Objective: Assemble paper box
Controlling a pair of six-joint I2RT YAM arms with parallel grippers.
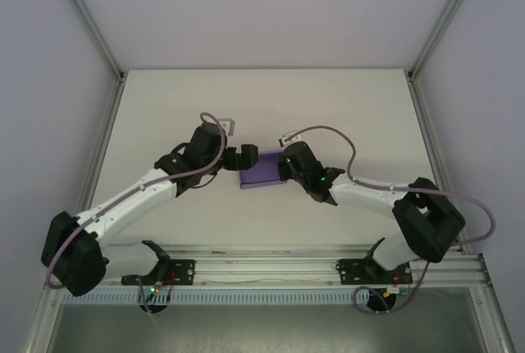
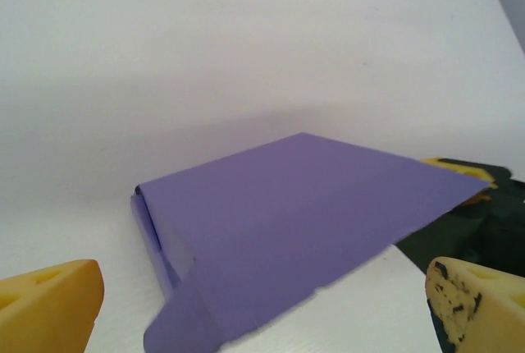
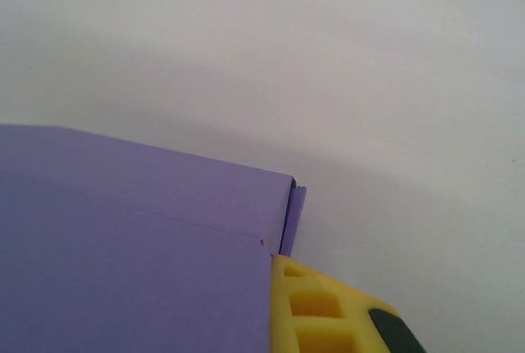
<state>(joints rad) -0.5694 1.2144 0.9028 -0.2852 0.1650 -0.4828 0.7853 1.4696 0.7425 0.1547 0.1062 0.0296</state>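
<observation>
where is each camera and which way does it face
Top external: above and behind the bases, looking down on the table, both arms, left gripper, right gripper.
Left wrist: low, facing the paper box between its open yellow fingers.
Right wrist: low at the paper box's corner, one yellow finger showing.
All three share the paper box.

No text, brand, number or sign can be read anywhere. The paper box shows plain lavender faces. A small white tag on the left arm's cable and another tag on the right arm's cable may carry print, but both are too small to tell.
</observation>
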